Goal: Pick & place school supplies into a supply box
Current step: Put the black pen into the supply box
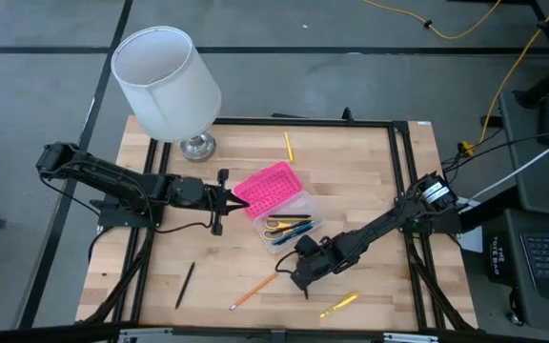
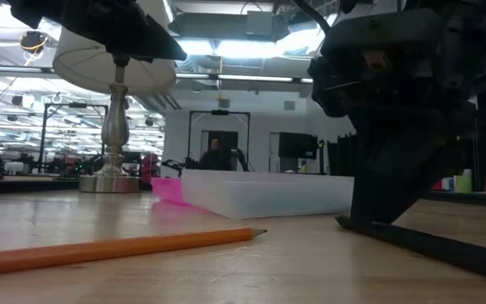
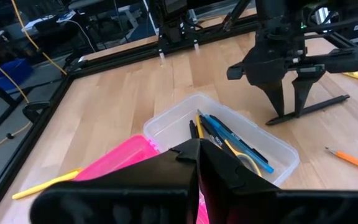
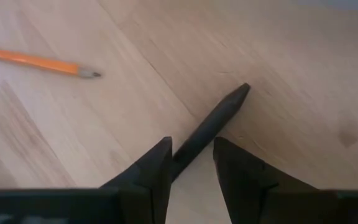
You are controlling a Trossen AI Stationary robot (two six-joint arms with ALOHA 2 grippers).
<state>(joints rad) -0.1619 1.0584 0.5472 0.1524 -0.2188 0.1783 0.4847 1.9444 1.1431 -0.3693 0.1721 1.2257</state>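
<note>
My right gripper (image 4: 191, 158) stood on the worktop (image 1: 370, 191) at five o'clock of the supply box (image 1: 279, 205), fingers narrowly straddling a black pen (image 4: 213, 124), not yet clamped. Next, I judged: close, lift, carry boxward. My left gripper (image 1: 225, 200) hovered empty near the pink lid (image 1: 267, 186).
</note>
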